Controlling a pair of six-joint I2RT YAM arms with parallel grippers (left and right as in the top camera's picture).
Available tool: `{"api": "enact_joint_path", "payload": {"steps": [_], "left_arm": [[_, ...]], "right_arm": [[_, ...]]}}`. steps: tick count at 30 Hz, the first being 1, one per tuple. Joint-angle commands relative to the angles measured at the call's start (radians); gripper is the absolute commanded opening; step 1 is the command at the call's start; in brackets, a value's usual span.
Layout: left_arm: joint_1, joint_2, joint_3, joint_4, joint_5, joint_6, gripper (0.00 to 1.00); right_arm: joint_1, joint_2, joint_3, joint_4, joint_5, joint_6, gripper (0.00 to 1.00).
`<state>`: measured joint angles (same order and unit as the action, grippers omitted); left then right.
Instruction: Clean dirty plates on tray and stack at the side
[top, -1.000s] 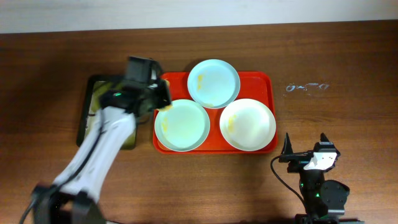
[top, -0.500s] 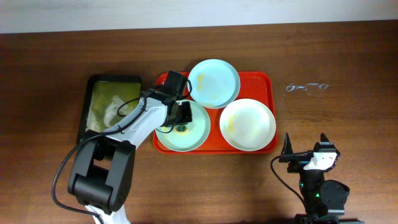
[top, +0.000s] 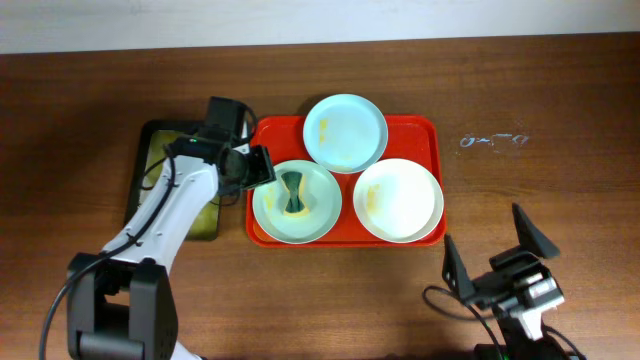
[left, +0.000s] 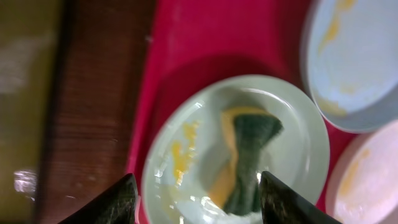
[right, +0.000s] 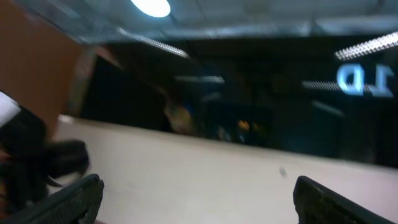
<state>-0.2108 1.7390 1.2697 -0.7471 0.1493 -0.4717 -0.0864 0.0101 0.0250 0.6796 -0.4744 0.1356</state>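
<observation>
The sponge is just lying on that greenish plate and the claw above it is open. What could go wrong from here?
The sponge lies twisted and loose on the pale green plate, with the left gripper open above it. A fresh grab might catch only an edge and slip. Nothing holds that plate: the right gripper sits open far off. Scrubbing could therefore shove it into the blue plate or white plate close beside it on the red tray.

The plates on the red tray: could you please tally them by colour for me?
Pale blue-green plates: 2, the rear plate and the front-left plate
White plate: 1
Total: 3
</observation>
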Motion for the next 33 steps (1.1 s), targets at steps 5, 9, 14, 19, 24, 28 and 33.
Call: {"api": "enact_joint_path", "payload": {"steps": [5,9,14,19,24,28,33], "left_arm": [[0.024,-0.013,0.010,0.000,-0.038,0.006,0.75],[0.024,-0.013,0.010,-0.008,-0.038,0.006,0.66],[0.024,-0.013,0.008,-0.014,-0.042,0.006,0.62],[0.024,-0.013,0.008,-0.015,-0.042,0.006,0.63],[0.024,-0.013,0.008,-0.016,-0.042,0.006,0.63],[0.024,-0.013,0.008,-0.028,-0.042,0.006,0.63],[0.024,-0.013,0.008,-0.028,-0.041,0.006,0.64]], "right_arm": [[-0.006,0.362,0.684,-0.790,-0.084,-0.081,0.98],[-0.006,0.892,1.115,-1.118,-0.507,-0.053,0.98],[0.097,1.296,1.188,-0.897,-0.793,0.246,0.84],[0.433,1.485,1.305,-1.325,0.201,0.239,0.67],[0.455,1.795,1.644,-1.685,0.258,0.149,0.53],[0.472,1.963,1.643,-1.668,0.238,0.046,0.50],[0.514,2.053,1.643,-1.602,0.191,-0.069,0.41]]}}
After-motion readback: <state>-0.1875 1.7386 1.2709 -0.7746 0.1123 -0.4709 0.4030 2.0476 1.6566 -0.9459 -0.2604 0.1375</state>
